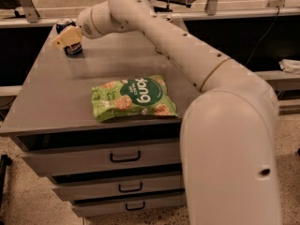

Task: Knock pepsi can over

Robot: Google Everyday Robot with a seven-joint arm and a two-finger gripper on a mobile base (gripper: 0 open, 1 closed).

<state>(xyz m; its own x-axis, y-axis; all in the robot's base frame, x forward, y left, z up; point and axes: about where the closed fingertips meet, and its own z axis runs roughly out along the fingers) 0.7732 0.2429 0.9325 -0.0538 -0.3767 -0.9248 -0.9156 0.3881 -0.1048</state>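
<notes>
Not yet knocked over: small dark blue pepsi can [74,49] upright at grey tabletop [56,95] far-left corner; tan gripper [57,41] across its upper body, fingers open, empty. Toppling push left.

Upper left: the gripper [65,36] hangs over the pepsi can [73,50] at the table's [51,107] far corner. 1 green snack bag [133,99] blocks center frame, with open tabletop between them. The white arm [187,55] spans the right side.
</notes>
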